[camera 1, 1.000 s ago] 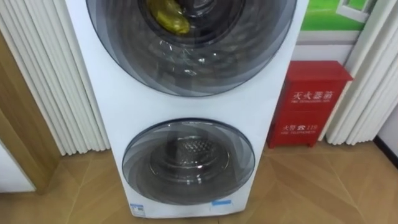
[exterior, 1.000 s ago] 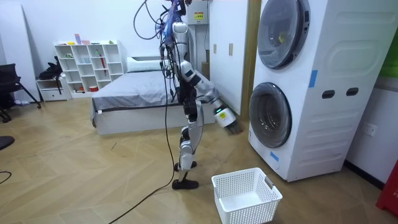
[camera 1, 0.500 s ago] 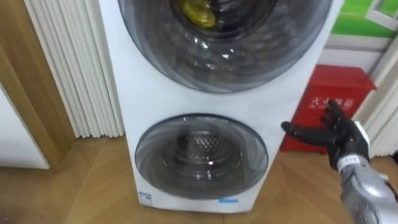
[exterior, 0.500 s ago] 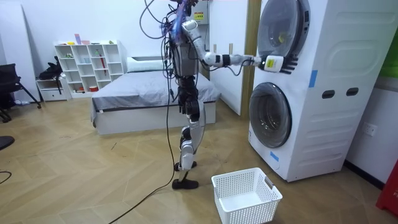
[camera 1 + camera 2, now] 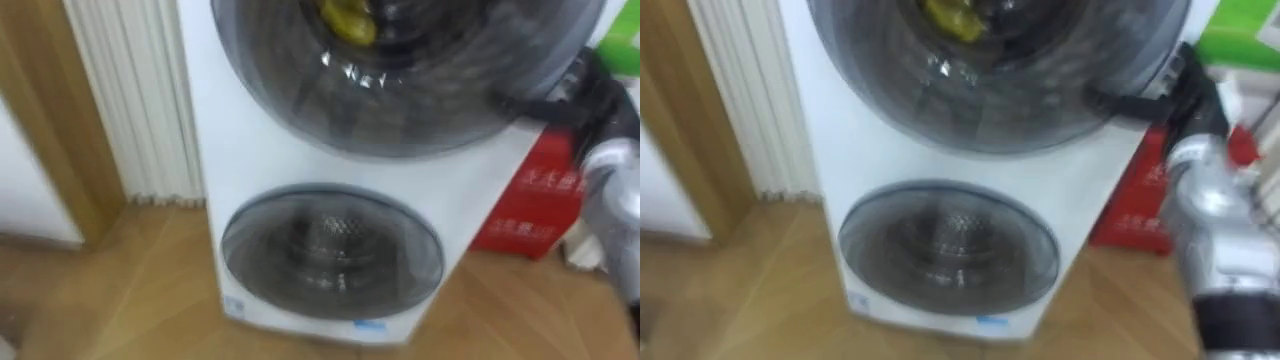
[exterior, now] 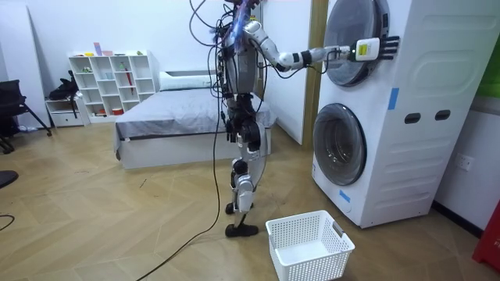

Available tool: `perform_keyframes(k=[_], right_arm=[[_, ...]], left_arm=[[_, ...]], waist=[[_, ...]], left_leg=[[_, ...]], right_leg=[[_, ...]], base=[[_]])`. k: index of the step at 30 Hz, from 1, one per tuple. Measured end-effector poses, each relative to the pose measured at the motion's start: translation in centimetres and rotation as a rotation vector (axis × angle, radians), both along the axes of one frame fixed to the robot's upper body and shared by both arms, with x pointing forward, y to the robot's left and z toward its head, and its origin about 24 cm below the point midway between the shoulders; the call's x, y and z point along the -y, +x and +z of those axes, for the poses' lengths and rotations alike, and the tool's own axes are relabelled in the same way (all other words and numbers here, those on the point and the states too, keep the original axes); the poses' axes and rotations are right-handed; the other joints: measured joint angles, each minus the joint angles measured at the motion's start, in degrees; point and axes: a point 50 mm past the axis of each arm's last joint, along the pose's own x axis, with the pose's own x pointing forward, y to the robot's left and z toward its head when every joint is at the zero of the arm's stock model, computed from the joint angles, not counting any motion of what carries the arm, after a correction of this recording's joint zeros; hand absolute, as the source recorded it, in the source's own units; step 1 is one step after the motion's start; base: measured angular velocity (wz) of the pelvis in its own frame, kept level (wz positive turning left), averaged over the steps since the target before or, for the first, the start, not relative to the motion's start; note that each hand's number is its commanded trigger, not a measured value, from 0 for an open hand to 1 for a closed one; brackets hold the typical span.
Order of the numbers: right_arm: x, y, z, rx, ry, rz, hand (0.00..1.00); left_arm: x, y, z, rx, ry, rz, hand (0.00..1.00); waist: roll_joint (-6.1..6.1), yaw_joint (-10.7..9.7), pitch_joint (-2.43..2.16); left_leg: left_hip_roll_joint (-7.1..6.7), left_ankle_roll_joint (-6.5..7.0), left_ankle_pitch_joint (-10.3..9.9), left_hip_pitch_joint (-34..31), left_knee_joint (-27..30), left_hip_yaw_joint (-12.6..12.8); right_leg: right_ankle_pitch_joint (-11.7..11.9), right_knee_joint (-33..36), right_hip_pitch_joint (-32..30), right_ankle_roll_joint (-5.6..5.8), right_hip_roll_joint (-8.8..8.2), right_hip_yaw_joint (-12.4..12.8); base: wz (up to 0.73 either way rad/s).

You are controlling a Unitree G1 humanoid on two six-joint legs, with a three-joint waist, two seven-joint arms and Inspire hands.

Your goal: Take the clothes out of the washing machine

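The white washing machine point(image 5: 290, 160) stands upright as two stacked front-loaders, its round, dark-tinted upper door point(image 5: 420, 90) and lower door point(image 5: 332, 252) both shut, with a yellow garment point(image 5: 347, 20) bunched behind the upper glass, left of centre.

Eyes close on washer point(image 5: 255, 150); room view sideways
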Motion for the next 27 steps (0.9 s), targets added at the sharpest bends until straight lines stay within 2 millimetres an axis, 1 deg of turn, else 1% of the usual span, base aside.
perform_keyframes(k=[1, 3, 5, 7, 8, 9, 10, 12, 13, 14, 17, 24, 27], right_arm=[[0.0, 0.2, 0.1, -0.008, 0.006, 0.006, 0.00], [-0.3, 0.9, 1.8, 0.025, 0.002, 0.025, 0.00], [-0.3, 1.1, 2.7, 0.037, -0.032, 0.036, 0.00], [-0.1, 1.1, 3.0, 0.029, -0.054, 0.047, 0.00], [-0.1, 1.1, 3.1, 0.022, -0.058, 0.057, 0.00], [-0.3, 1.3, 3.3, 0.018, -0.056, 0.067, 0.00], [-0.4, 1.3, 3.4, 0.018, -0.056, 0.073, 0.00], [-0.7, 1.7, 4.5, 0.032, -0.064, 0.084, 0.00], [-0.9, 1.8, 4.8, 0.038, -0.069, 0.088, 0.00], [-1.2, 2.0, 5.6, 0.050, -0.088, 0.097, 0.00], [-1.5, 1.8, 7.0, 0.083, -0.160, 0.113, 0.00], [-2.7, 1.5, 8.4, 0.139, -0.223, 0.130, 0.00], [-3.1, 1.5, 8.2, 0.131, -0.264, 0.131, 0.00]], left_arm=[[0.0, 0.0, 0.0, 0.000, 0.000, 0.001, 0.00], [0.0, 0.6, 0.0, 0.015, 0.001, 0.000, 0.00], [-0.1, 0.9, 0.1, 0.028, 0.004, -0.001, 0.00], [-0.1, 1.0, 0.2, 0.031, 0.010, 0.000, 0.00], [-0.1, 1.0, 0.2, 0.029, 0.010, 0.002, 0.00], [0.0, 0.9, 0.2, 0.026, 0.008, 0.004, 0.00], [0.1, 1.0, 0.2, 0.028, 0.007, 0.004, 0.00], [0.1, 0.7, 0.2, 0.021, 0.008, 0.008, 0.00], [0.1, 0.6, 0.2, 0.017, 0.010, 0.010, 0.00], [0.0, 0.5, 0.2, 0.010, 0.014, 0.013, 0.00], [-0.4, 0.7, 0.3, 0.015, 0.023, 0.009, 0.00], [-0.3, 1.4, 0.4, 0.036, 0.024, -0.021, 0.00], [-0.2, 2.0, 0.4, 0.049, 0.025, -0.045, 0.00]], waist=[[-0.10, 0.1, -0.07], [0.05, -0.3, 0.04], [0.24, -0.3, 0.04], [0.39, -0.1, 0.03], [0.37, 0.1, -0.04], [0.50, 0.0, -0.25], [0.60, 0.0, -0.34], [1.11, 0.0, -0.71], [1.24, 0.0, -0.80], [1.34, 0.0, -0.88], [1.17, -0.1, -1.00], [1.01, -0.2, -0.74], [0.77, 0.0, -0.53]], left_leg=[[-0.13, 0.00, 0.0, 0.1, 0.0, 0.0], [-0.48, 0.03, -0.1, -0.3, 0.0, 0.1], [-0.88, 0.08, -0.2, -0.4, 0.0, 0.3], [-0.79, 0.35, -0.4, -0.5, 0.0, 0.2], [-0.81, 0.34, -0.4, -0.9, 0.2, -0.1], [-0.83, 0.36, -0.4, -1.4, 0.5, -0.1], [-0.83, 0.36, -0.4, -1.6, 0.6, -0.1], [-0.89, 0.38, -0.4, -2.1, 1.1, 0.0], [-0.88, 0.38, -0.4, -2.1, 1.2, 0.0], [-0.88, 0.38, -0.4, -1.9, 1.2, 0.0], [-0.84, 0.36, -0.4, -1.7, 1.4, -0.2], [-0.80, 0.35, -0.5, -0.8, 1.0, -0.1], [-0.70, 0.33, -0.5, -0.5, 0.6, 0.3]], right_leg=[[0.0, -0.2, 0.1, 0.03, -0.01, -0.3], [0.1, -0.4, 0.1, 0.11, -0.31, -1.7], [0.1, -0.4, 0.0, 0.19, -0.38, -1.7], [0.0, -0.4, 0.0, 0.20, -0.22, -1.7], [0.0, -0.3, -0.3, 0.18, -0.21, -1.7], [0.0, -0.2, -0.8, 0.16, -0.23, -1.7], [0.0, -0.2, -0.9, 0.14, -0.27, -1.8], [0.0, -0.2, -1.1, 0.04, -0.30, -1.9], [0.0, -0.2, -1.0, 0.03, -0.30, -1.9], [0.0, -0.2, -0.9, 0.01, -0.30, -2.1], [0.0, -0.2, -0.4, -0.01, -0.31, -3.2], [0.0, -0.3, 0.3, -0.01, -0.31, -3.3], [0.0, -0.3, 0.3, 0.00, -0.30, -3.2]], base=[[-0.39], [-0.17], [0.02], [0.06], [0.00], [-0.03], [-0.03], [0.00], [0.00], [0.05], [0.09], [0.01], [-0.05]])
